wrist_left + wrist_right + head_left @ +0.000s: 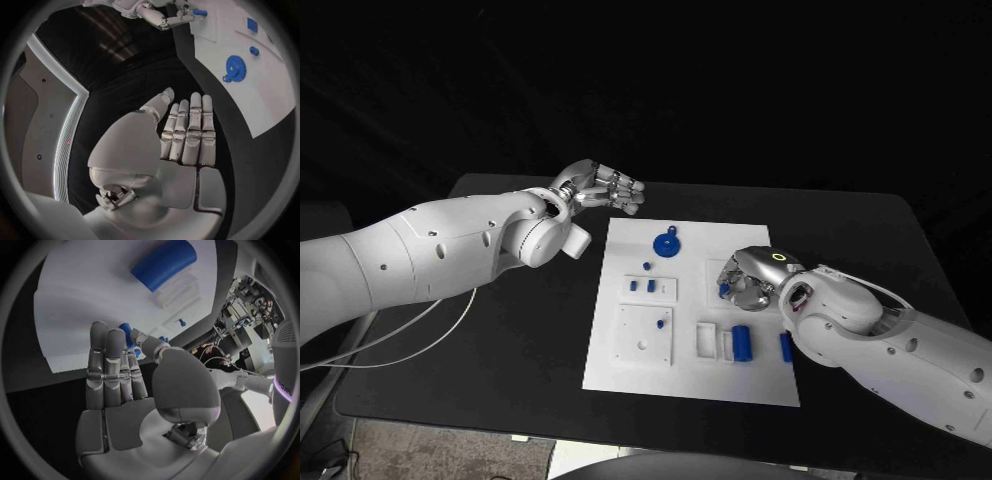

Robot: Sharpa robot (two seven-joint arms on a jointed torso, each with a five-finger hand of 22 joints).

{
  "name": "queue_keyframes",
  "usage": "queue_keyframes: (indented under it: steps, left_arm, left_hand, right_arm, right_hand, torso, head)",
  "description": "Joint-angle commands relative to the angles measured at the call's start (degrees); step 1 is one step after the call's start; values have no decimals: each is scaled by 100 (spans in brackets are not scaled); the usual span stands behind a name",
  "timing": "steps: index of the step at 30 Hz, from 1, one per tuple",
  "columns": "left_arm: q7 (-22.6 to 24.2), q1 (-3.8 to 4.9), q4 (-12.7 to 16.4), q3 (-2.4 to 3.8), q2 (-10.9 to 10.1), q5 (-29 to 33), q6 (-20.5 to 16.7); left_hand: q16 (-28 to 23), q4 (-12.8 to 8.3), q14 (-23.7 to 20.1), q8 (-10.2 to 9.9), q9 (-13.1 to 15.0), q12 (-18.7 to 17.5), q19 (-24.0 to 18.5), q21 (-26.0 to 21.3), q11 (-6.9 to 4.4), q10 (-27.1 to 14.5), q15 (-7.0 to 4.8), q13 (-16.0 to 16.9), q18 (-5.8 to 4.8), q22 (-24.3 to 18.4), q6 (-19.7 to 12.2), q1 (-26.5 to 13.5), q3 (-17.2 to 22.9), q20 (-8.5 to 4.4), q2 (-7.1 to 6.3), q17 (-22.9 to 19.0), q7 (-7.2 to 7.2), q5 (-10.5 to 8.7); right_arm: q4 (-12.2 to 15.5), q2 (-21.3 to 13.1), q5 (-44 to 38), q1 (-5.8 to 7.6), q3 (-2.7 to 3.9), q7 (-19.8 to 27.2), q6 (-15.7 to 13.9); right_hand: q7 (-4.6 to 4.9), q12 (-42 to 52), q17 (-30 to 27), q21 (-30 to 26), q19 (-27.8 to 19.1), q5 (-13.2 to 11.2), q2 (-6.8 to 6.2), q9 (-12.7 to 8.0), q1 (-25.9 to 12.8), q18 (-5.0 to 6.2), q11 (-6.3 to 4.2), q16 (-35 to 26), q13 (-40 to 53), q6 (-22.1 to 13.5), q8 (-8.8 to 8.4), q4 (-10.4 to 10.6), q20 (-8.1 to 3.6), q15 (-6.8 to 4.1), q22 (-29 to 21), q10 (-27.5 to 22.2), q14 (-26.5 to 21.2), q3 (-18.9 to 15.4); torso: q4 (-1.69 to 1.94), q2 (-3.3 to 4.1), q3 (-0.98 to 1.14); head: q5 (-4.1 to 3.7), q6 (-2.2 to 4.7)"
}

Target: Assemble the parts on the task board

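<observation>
From the head view, your right hand (750, 280) sits over the right half of the task board (625, 370), fingers curled down onto a small blue part (727, 290) near the board's middle; it looks pinched between thumb and fingers. Your left hand (600, 188) hangs off the board's far left corner above the black worktop (516, 340), fingers loosely apart, carrying nothing. The blue gear (666, 243) lies on the board between the two hands, nearer the left one. The blue cylinder (741, 342) lies close to your right forearm, long axis running toward and away from you.

Left wrist view: the palm (181, 150) is flat, fingers straight and side by side, empty. The gear (235, 66) lies ahead of the fingertips and off to one side, well apart.

Right wrist view: the fingers (109, 365) stand nearly straight, and a blue piece (127, 331) peeks out just behind them, by the thumb. The cylinder (164, 263) lies beyond the fingertips on the board.
</observation>
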Motion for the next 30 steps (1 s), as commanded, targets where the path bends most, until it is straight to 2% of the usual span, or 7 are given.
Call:
queue_keyframes:
  steps: [1,4,10,19,23,30]
  left_arm:
    - [55,6,12,5,7,26,90]
    - [53,6,12,5,7,26,96]
    - [49,6,12,5,4,26,115]
    - [47,6,9,5,0,26,119]
    - [47,6,5,5,2,26,121]
    - [42,6,-5,5,5,26,121]
  left_hand:
    - [-10,28,19,-3,3,-12,23,14,8,47,-15,-7,-36,-9,-34,-37,-1,-3,-1,10,-14,-15]
    - [-10,28,19,-3,3,-12,23,14,8,47,-15,-7,-36,-9,-34,-37,-1,-3,-1,10,-14,-15]
    - [-10,26,19,-2,4,-13,25,18,8,44,-16,-7,-36,-7,-27,-32,2,-5,0,11,-16,-13]
    - [-10,26,19,-2,4,-13,25,18,8,44,-16,-7,-36,-7,-27,-32,2,-5,0,11,-16,-13]
    - [-10,26,19,-2,4,-13,25,18,8,44,-16,-7,-36,-7,-27,-32,2,-5,0,11,-16,-13]
    - [-10,26,19,-2,4,-13,25,18,8,44,-16,-7,-36,-7,-27,-32,2,-5,0,11,-16,-13]
  right_arm:
    - [20,26,-25,-9,-5,-12,-61]
    - [24,31,-21,-10,-5,-49,-77]
    - [33,22,-6,-15,-5,-113,-149]
    - [91,-38,333,-17,2,-113,-413]
    - [112,-77,741,-17,43,-56,-546]
    - [119,-172,2037,-14,155,98,-652]
  right_hand:
    - [-2,21,19,-20,41,-26,63,12,-35,-43,-13,11,10,81,8,-5,-33,-51,-13,76,5,-12]
    - [-20,20,31,-31,67,-20,120,14,-18,-61,-34,9,11,171,4,-20,-51,-72,-13,147,21,8]
    - [-59,19,58,-42,110,-20,229,18,-109,-85,-76,-11,12,326,3,-97,-102,-119,23,294,55,221]
    - [-80,22,100,-41,142,-15,254,21,-169,-89,-97,0,15,396,5,-168,-125,-139,67,375,66,298]
    - [-84,22,119,-40,150,-13,257,22,-191,-88,-103,8,15,413,4,-190,-127,-143,85,395,70,313]
    - [-81,20,133,-77,162,18,326,24,-234,-88,-99,-5,15,392,3,-239,-120,-137,91,383,69,247]
  torso:
    - [0,-4,-5]
    - [1,-4,-9]
    - [0,-2,-3]
    - [-4,-3,4]
    - [-6,0,6]
    - [-6,-5,6]
  head:
    - [9,-6]
    - [17,-14]
    - [28,-21]
    - [35,-22]
    - [37,-20]
    - [54,-28]
